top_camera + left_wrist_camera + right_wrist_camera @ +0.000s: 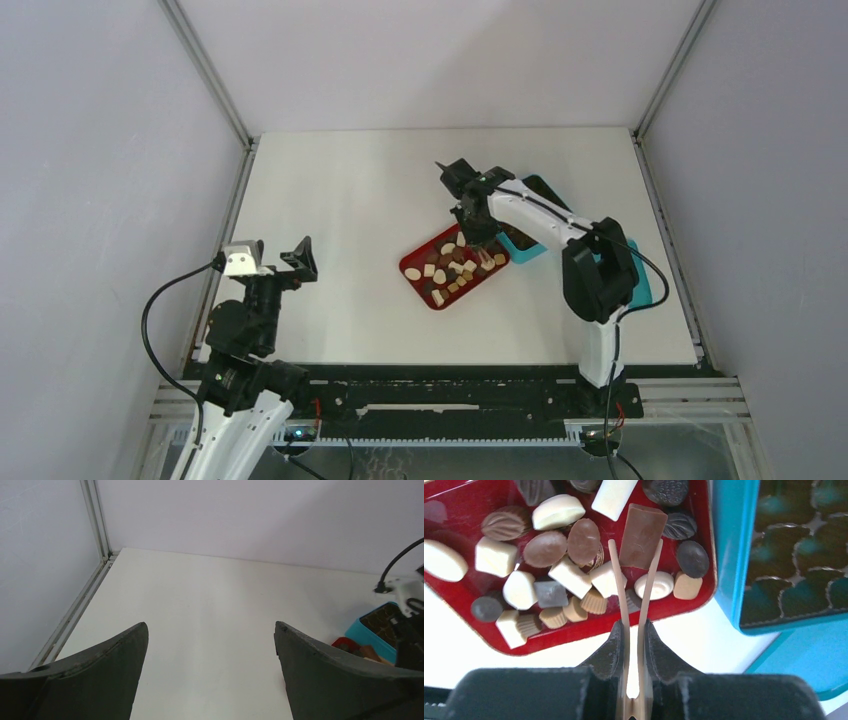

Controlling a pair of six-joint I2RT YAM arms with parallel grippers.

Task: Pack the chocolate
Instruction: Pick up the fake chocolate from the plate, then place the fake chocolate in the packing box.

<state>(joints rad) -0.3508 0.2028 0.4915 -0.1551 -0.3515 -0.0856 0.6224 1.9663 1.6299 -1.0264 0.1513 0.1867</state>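
Chocolate (544,548) is all piled in the red tray (454,505) right now, and as far as I can see nothing sits in the box yet. The matte white table (330,200) carries everything. The teal box (726,555) sits just beside the tray's right edge, with glossy walls and a dark brown grid insert (794,555) of scalloped little cups that look thin and flimsy. The tray itself is shiny red lacquer with a low rim, so I'd expect pieces to skate around on it. The left gripper (211,627) hangs well apart from the tray with its jaws spread wide and nothing in them. The right gripper (632,627) is over the tray's near rim, squeezed tight on the handle end of thin pale wooden tongs (620,592). The tong tips pinch the near end of a flat rectangular milk-chocolate slab (641,535), and I can't tell if it's lifted clear or leaning on its neighbours. My take: that's a narrow grip on a smooth block, so keep the squeeze steady and lift straight up. Carry it low across to an open cup, and only ease off once it's seated. The smaller stuff around it is ribbed ovals, smooth white domes, square blocks and tiny fluted tan cups.
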